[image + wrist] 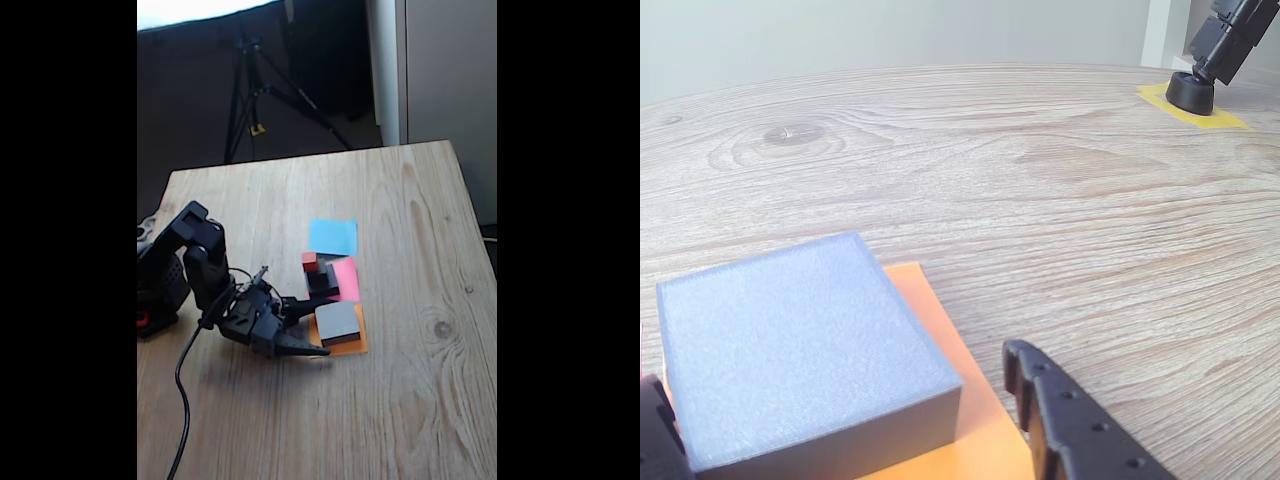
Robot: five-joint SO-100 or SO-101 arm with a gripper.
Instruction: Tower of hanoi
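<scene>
Black arm (pixel 205 265), black cable (pixel 183 390), studded black fingers (pixel 1070 430).

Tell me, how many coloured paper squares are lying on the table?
3, in a row in the fixed view: a blue square lying bare at the far end, a pink square in the middle under small blocks, and an orange square nearest, under a grey block.

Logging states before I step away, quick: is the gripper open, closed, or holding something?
Gripper: open, holding nothing; its fingers flank the grey block on the orange paper, not yet closed on it.
</scene>
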